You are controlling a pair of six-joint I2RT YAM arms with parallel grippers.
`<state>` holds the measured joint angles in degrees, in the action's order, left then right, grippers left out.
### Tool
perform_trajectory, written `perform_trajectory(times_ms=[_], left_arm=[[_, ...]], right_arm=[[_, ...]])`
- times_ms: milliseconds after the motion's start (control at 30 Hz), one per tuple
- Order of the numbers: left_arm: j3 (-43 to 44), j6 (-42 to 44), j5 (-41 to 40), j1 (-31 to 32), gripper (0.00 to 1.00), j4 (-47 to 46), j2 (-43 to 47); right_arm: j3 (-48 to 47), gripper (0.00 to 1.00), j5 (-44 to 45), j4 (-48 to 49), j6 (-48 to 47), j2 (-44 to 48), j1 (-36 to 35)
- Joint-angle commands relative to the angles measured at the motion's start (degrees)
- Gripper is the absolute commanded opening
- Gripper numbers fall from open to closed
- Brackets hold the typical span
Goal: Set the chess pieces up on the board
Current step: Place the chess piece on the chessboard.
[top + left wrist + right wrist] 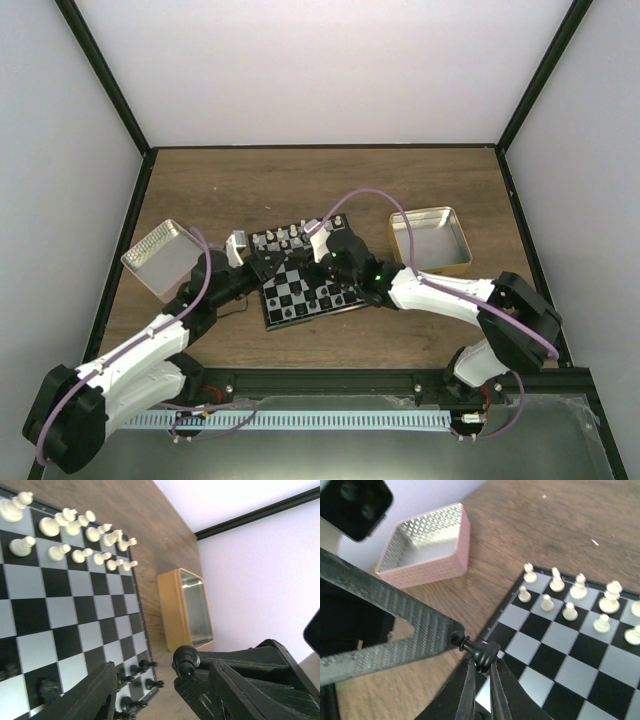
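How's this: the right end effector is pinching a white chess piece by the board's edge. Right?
No. The chess piece in the right end effector is black, not white; the right wrist view shows it pinched by the board's edge.

The left arm (140, 355) rises from the near left corner of the worktop (300, 180) and stretches diagonally toward its middle, wrist pitched down. The left end effector (144, 680) stands with its jaws spread wide. The right arm (440, 295) starts at the near edge right of centre, folds its elbow out toward the right edge, and runs its forearm leftward to meet the other arm near the middle. The right end effector (482, 664) is pinched closed on a black chess piece (481, 651), held sideways. The tip of one left finger (395, 630) lies at that piece's head.
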<state>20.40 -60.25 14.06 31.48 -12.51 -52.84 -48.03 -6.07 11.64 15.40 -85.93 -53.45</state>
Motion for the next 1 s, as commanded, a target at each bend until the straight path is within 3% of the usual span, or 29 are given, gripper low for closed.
perform_trajectory(times_ms=[0,333,667,867,967], left_arm=[[-1.6,-0.8,1.7,-0.2,0.50,-5.9,3.2],[-2.5,-1.0,3.1,-0.3,0.24,-9.0,5.6],[-2.1,0.9,4.5,-0.4,0.21,-7.8,4.2],[-2.1,1.3,4.2,-0.4,0.10,-8.2,3.8],[-1.4,3.5,3.4,-0.5,0.04,-6.4,3.8]], right_arm=[[0.3,0.10,-4.5,4.5,2.2,2.3,-0.4],[1.5,0.10,-5.7,6.3,2.3,3.9,-0.4],[1.2,0.10,-5.9,6.5,2.2,3.3,-0.4],[1.2,0.12,-6.1,6.3,1.9,3.1,-0.4],[1.2,0.17,-3.0,4.9,2.9,2.8,-0.4]])
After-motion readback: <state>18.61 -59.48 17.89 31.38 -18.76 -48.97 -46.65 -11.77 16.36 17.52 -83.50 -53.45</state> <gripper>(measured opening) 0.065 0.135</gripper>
